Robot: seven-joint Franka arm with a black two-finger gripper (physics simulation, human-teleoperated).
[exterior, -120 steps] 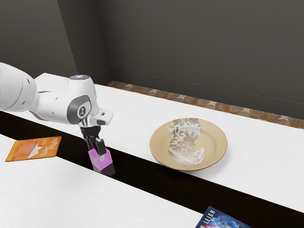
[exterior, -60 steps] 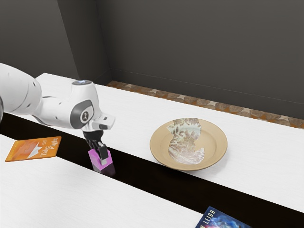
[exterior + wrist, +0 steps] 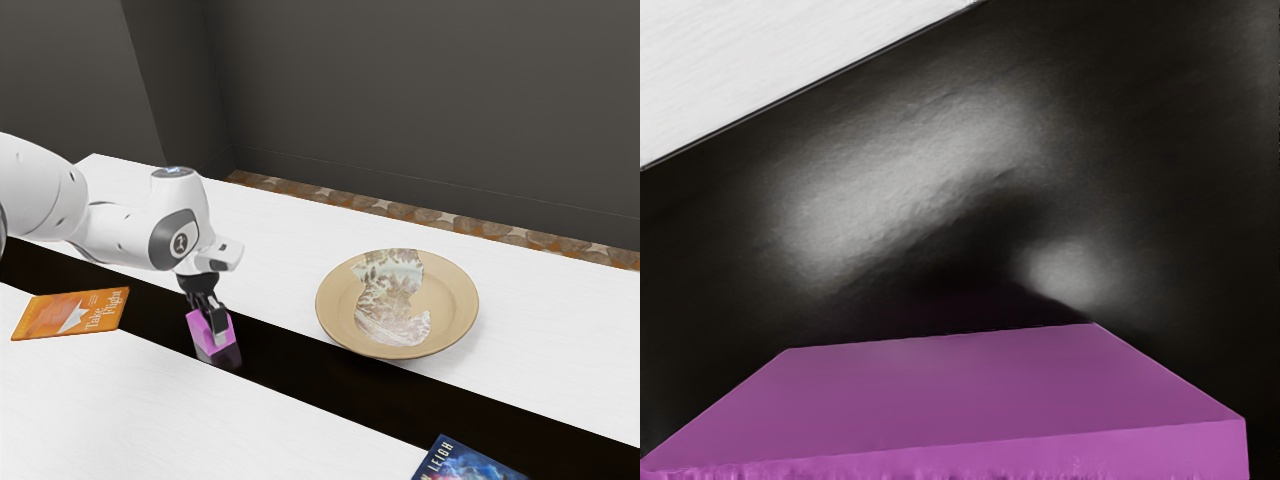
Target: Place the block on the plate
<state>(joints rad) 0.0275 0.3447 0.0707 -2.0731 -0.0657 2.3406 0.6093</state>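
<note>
The end effector (image 3: pixel 211 326) pinches the pink block (image 3: pixel 202 334) over the dark strip (image 3: pixel 300 370), perhaps just clear of it. The plate (image 3: pixel 462 305) stands well apart on the white surface (image 3: pixel 540 340), its rim near the strip's edge.

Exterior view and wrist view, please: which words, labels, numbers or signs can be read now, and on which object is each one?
"Take Flight": on the orange book.
"LEIGH": on the blue book, after a letter that I cannot read surely.
Small print on the orange book: too small to read.
Round mark on the white arm: too small to make out.
I can read no text on the block or the plate.
</note>
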